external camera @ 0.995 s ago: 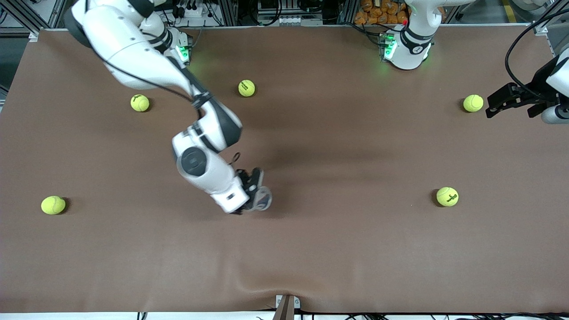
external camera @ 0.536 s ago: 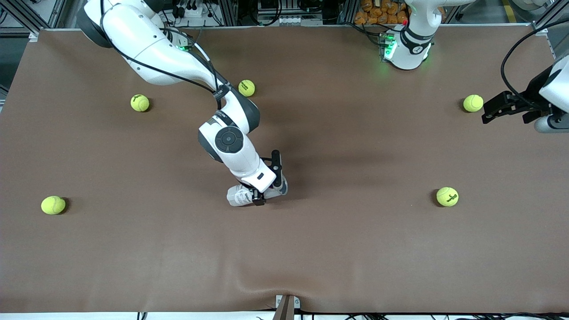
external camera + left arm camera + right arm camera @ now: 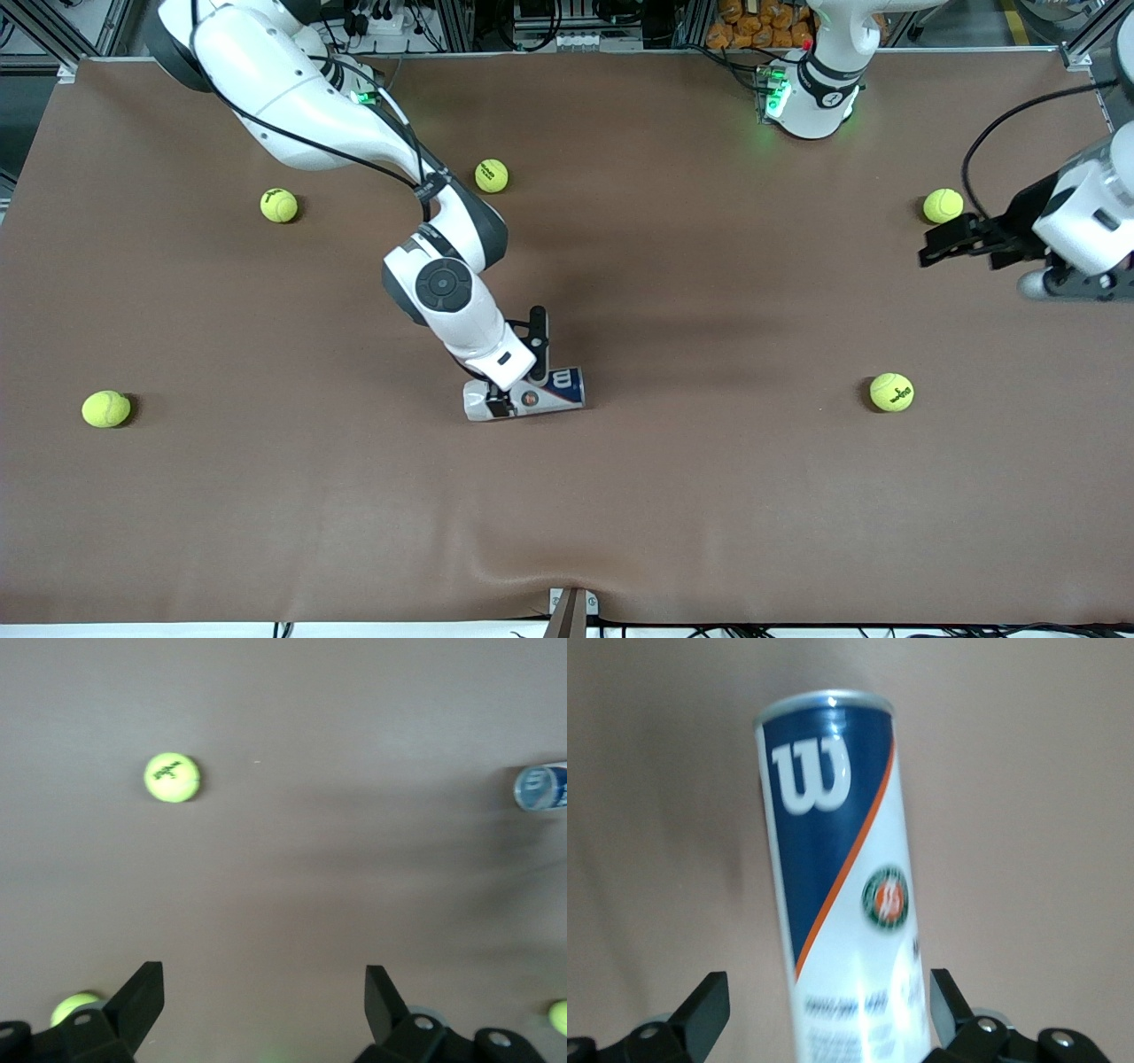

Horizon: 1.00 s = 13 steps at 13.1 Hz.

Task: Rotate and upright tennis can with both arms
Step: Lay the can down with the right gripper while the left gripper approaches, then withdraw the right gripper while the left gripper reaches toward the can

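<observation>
The tennis can (image 3: 528,395) is seen lying on its side on the brown table (image 3: 709,496) near the middle, its silver-rimmed end turned toward the left arm's end of the table. The right gripper (image 3: 518,372) is placed directly over the can, with its fingers spread wide on either side of the can body; in the right wrist view the tennis can (image 3: 842,877) is shown between the two fingertips (image 3: 709,1005), with a gap visible on each side, so the can is released rather than clamped. The navy and white label with an orange stripe and a round sticker is seen facing the right gripper (image 3: 824,1010). The left gripper (image 3: 952,241) is held in the air at the left arm's end of the table, well apart from the can, with its fingers open and nothing between them. A tennis ball (image 3: 943,206) is seen on the table just beside the left gripper. In the left wrist view the left gripper (image 3: 261,1001) is shown with its fingers wide apart over bare table, another tennis ball (image 3: 172,778) lies ahead of it, and the silver-rimmed end of the can (image 3: 539,786) is seen far off at the edge.
</observation>
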Available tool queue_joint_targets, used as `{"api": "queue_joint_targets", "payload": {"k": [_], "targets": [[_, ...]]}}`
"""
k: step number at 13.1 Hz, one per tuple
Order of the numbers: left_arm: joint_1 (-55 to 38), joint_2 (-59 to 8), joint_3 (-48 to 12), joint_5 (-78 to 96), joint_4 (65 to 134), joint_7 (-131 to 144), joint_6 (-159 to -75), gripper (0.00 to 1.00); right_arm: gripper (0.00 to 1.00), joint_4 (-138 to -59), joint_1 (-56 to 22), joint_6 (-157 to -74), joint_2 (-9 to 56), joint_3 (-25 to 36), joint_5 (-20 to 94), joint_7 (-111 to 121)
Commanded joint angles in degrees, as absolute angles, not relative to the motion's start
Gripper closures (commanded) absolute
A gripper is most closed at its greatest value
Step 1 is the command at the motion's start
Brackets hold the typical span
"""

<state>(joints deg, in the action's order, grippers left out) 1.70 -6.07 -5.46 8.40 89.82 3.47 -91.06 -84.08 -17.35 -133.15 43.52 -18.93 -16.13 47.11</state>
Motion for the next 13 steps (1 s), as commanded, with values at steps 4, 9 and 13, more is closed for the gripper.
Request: {"api": "queue_joint_targets", "payload": {"k": [4,9,13], "targets": [[0.18,-18.43,-5.71,26.95,89.38,3.43,-98.94,0.0,0.0,-85.43,-6.7,-121.57,34.38,-19.78,-10.65,38.15],[-5.01,-28.46,-5.71,40.39,88.86,3.43,-111.86,0.0,0.0,-85.43,3.68,-106.02,27.61,-16.37,-1.07,37.27],[-7.46,-35.31,-5.71,53.5,87.11,1.42,-117.14,0.0,0.0,-85.25,1.59,-94.42,22.16,-3.28,1.4,33.42]]}}
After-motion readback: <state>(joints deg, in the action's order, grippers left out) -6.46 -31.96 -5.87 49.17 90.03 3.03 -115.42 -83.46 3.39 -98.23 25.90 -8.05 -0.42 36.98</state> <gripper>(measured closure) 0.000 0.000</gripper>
